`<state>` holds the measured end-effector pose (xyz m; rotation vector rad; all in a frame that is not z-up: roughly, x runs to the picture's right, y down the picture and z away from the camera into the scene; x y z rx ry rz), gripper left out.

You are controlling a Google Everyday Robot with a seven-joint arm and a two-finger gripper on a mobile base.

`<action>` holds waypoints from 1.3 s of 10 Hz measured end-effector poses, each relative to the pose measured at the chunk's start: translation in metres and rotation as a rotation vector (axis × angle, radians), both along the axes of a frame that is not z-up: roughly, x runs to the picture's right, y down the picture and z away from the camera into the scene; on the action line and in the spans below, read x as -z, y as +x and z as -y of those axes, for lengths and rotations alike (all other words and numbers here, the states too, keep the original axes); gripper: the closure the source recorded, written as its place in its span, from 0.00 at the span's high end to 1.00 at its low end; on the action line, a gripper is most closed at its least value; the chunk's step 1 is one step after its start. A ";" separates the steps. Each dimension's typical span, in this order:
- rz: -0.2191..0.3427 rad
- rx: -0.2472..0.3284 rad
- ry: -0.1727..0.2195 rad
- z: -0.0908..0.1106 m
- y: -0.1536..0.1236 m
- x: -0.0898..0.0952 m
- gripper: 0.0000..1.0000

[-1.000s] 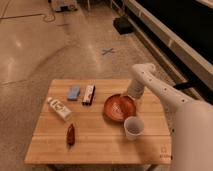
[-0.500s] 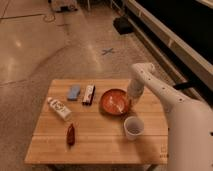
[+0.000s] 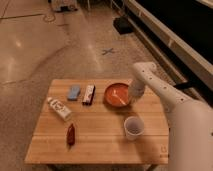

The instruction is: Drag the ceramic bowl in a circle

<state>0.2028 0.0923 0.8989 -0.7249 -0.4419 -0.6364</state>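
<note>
On the bench (image 3: pixel 100 147) I find the ceramic bowl (image 3: pixel 116 95) toward the far right, with the end effector (image 3: pixel 134 98) at its right rim. The cup (image 3: pixel 133 127) stands in front of the bowl, slightly right. Left of the bowl lie a bar-shaped pack (image 3: pixel 88 94), then a flat packet (image 3: pixel 73 92). A bottle (image 3: pixel 59 109) lies on its side before these, near the left edge. A small pouch (image 3: pixel 70 134) lies in front of it.

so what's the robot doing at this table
The robot's one arm reaches down over the wooden table, with its claw at the right rim of the ceramic bowl. The bowl sits near the table's far right side. A white cup stands in front of it, apart from it. A few small items lie to the left, away from the arm.
</note>
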 end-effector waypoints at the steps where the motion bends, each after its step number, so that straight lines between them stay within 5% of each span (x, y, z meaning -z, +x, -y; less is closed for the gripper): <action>1: -0.009 0.001 -0.008 -0.005 0.016 0.006 0.11; 3: -0.019 0.010 -0.025 -0.019 0.047 0.020 0.11; 5: -0.012 0.037 -0.036 -0.017 0.048 0.025 0.11; 10: 0.038 0.101 -0.013 0.005 -0.027 0.011 0.11; 13: 0.047 0.139 -0.018 0.009 -0.040 0.012 0.11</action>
